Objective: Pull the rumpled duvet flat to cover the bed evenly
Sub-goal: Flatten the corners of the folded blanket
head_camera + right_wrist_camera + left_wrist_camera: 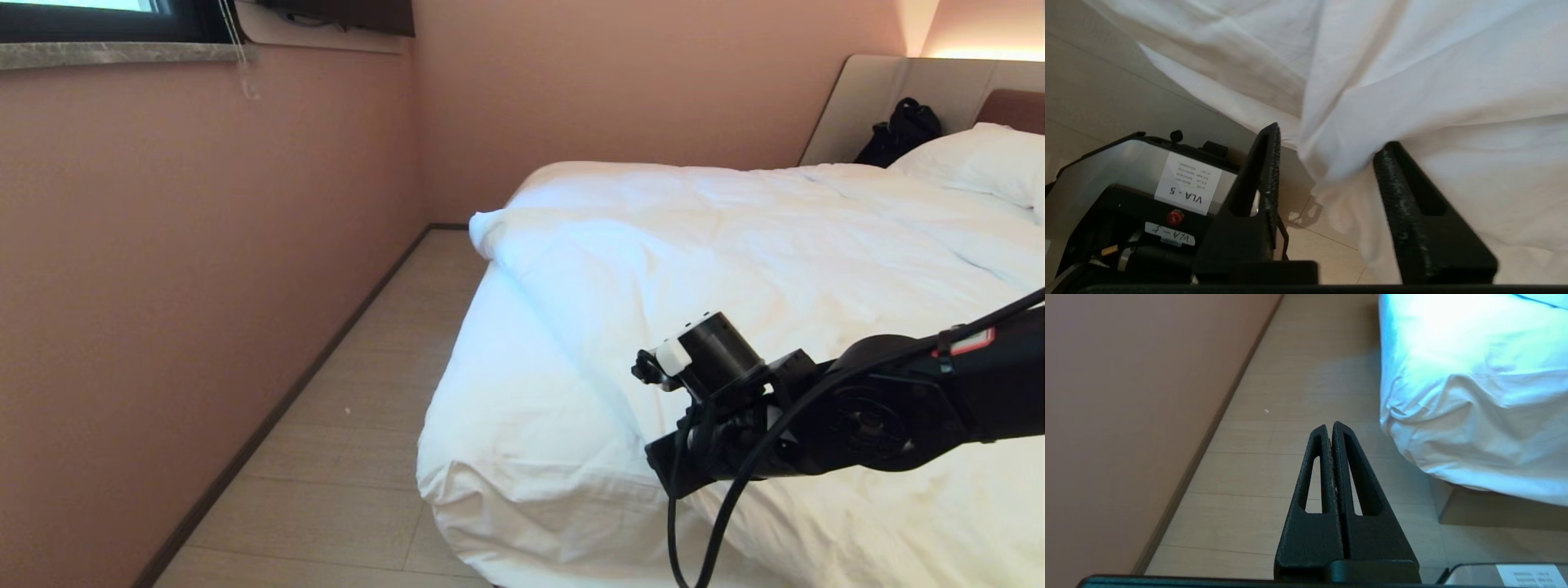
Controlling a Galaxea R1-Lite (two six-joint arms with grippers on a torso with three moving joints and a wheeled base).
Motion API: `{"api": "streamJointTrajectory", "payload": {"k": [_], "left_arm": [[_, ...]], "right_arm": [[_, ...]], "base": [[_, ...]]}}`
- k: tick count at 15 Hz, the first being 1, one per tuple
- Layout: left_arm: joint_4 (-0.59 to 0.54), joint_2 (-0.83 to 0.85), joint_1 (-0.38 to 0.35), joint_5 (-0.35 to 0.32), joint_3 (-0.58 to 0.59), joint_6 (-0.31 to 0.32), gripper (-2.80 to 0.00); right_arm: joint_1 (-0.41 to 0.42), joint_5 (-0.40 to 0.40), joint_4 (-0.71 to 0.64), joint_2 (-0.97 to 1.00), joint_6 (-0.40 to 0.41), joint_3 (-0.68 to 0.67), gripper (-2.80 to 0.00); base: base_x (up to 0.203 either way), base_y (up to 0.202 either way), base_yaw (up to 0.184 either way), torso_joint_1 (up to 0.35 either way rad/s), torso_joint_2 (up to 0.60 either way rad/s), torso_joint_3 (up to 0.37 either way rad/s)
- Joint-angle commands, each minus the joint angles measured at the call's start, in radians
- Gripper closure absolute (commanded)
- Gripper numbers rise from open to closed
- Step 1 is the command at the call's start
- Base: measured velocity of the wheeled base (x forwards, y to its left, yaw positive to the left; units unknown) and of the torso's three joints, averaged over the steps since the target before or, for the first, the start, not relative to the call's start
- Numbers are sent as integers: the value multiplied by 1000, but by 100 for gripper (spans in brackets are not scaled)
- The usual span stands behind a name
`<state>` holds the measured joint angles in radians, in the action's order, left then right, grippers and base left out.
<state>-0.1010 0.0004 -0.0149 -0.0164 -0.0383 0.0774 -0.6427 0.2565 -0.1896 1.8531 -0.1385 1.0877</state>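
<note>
Right gripper (1327, 155): parted, duvet (1412, 81) hem between fingers, ungripped; let fabric drop clear before withdrawing.

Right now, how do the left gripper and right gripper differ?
The left gripper has its fingers pressed together; the right gripper has them spread apart. The left hangs over bare floor beside the bed, touching nothing; the right has a fold of the duvet hanging between its fingers. Both have black, slotted fingers.

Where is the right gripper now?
Right gripper hangs open at the bed's foot edge, a fold of the duvet drooping between its jaws.
</note>
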Motion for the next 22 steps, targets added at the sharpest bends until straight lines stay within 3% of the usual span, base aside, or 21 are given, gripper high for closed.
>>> {"api": "streamJointTrajectory", "payload": {"k": [1,8,11,12,13,19,22], "left_arm": [[-1,0,0,0,0,0,0],[0,0,0,0,0,-1,0],[0,0,0,0,0,-1,0],[0,0,0,0,0,1,0],[0,0,0,0,0,1,0],[0,0,0,0,0,-1,0],[-1,0,0,0,0,1,0]], "right_arm": [[0,7,2,-13,-1,2,-280],[13,7,2,-169,-1,11,-280],[100,6,2,-212,2,45,-280],[134,5,2,-213,0,64,-130],[160,4,2,-213,-1,80,0],[322,-35,38,-156,-15,180,0],[400,-98,85,-78,-81,246,0]], "base": [[0,0,0,0,0,0],[0,0,0,0,0,0],[0,0,0,0,0,0],[0,0,0,0,0,0],[0,0,0,0,0,0],[0,0,0,0,0,0],[0,0,0,0,0,0]]}}
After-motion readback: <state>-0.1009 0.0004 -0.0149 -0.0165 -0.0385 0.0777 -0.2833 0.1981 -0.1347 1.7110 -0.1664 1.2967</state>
